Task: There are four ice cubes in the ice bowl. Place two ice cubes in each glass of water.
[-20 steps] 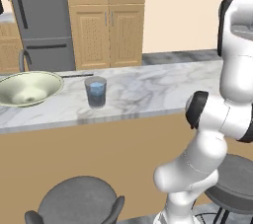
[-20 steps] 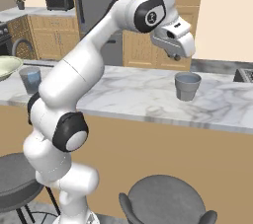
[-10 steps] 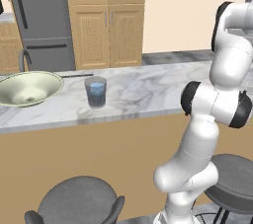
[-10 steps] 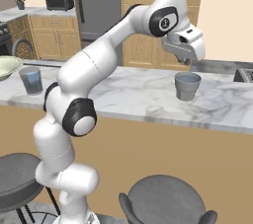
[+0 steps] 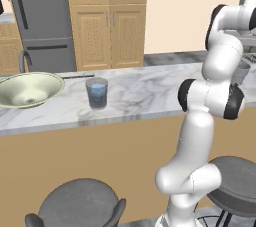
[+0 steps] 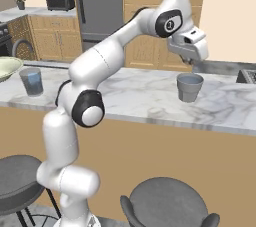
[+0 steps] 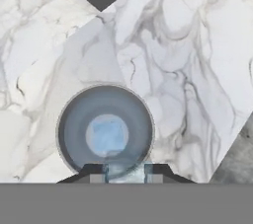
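My gripper (image 6: 192, 64) hangs just above the right glass of water (image 6: 190, 86) on the marble counter (image 6: 140, 96). The hand view looks straight down into that glass (image 7: 105, 133), with blue water at its bottom. The gripper (image 7: 126, 172) is shut on a small pale blue-white ice cube (image 7: 125, 171) over the glass's near rim. The other glass of water (image 5: 97, 92) stands to the left, beside the pale yellowish-green ice bowl (image 5: 30, 87). Both also appear at the far left of the right base view, the glass (image 6: 31, 81) and the bowl (image 6: 7, 66). I cannot make out cubes in the bowl.
Two grey stools (image 6: 165, 203) (image 5: 80, 203) stand in front of the counter. A grey fridge (image 5: 40, 21) and wooden cabinets (image 5: 107, 18) line the back wall. A dark appliance edge (image 6: 248, 76) sits on the counter right of the glass.
The arm has swung a little further right and the gripper has come down closer over the right glass, still shut on the ice cube.
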